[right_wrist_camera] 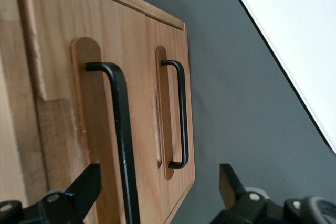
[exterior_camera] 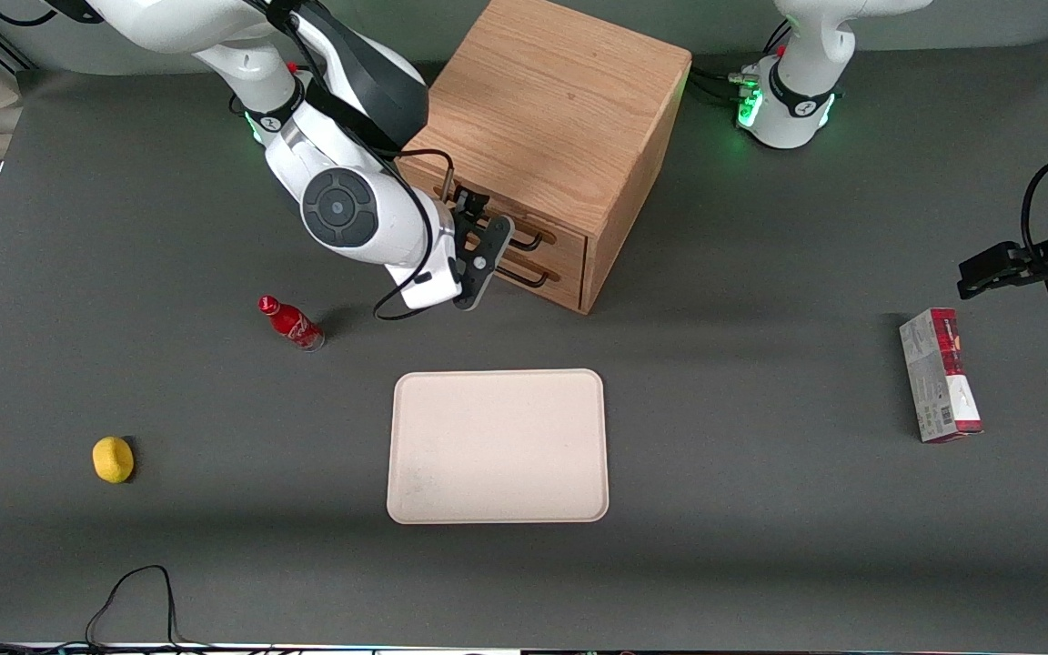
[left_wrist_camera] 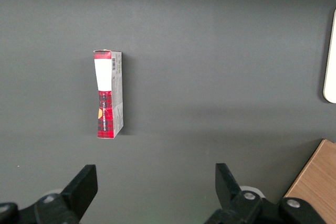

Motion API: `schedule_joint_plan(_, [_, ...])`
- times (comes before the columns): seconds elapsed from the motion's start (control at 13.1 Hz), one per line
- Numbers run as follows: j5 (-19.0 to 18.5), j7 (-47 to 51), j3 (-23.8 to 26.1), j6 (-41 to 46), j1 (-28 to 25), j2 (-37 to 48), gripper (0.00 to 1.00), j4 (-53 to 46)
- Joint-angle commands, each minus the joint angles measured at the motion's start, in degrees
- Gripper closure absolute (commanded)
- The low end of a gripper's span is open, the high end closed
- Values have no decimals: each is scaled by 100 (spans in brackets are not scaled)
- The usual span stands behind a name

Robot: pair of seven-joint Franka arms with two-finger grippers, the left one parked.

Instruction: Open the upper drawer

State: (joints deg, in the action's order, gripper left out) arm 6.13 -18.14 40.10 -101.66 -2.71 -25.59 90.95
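One dark grey table (exterior_camera: pixel 760 546). One oak cabinet (exterior_camera: pixel 560 100) with two drawers, both closed; the upper drawer (exterior_camera: pixel 524 223) sits above the lower drawer (exterior_camera: pixel 542 273). One cream tray (exterior_camera: pixel 498 446). One gripper (exterior_camera: pixel 478 250), fingers spread, at the upper drawer's handle (right_wrist_camera: pixel 122 129). One red-and-white carton (exterior_camera: pixel 940 375). One red bottle (exterior_camera: pixel 291 322). One lemon (exterior_camera: pixel 113 458).

The tool (exterior_camera: pixel 480 238) hangs in front of the cabinet (exterior_camera: pixel 549 118), fingers spread, the upper drawer (right_wrist_camera: pixel 79 98) handle (right_wrist_camera: pixel 122 129) standing between them. Bare surface (exterior_camera: pixel 715 364) lies between the drawer fronts and the tray (exterior_camera: pixel 498 446), which sits nearer the front camera. The red bottle (exterior_camera: pixel 290 322) lies beside the arm, toward the working arm's end
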Motion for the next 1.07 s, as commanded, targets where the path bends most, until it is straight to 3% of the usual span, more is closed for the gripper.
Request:
schedule_joint_plan(0.0, [-182,-119,16,-362,-19,28,0,273])
schedule_joint_plan(0.53, [-218,-119,16,-715,-63,-51,0,494])
schedule_joint_plan(0.99, [-805,-260,-2,-706,25,-279,0,152])
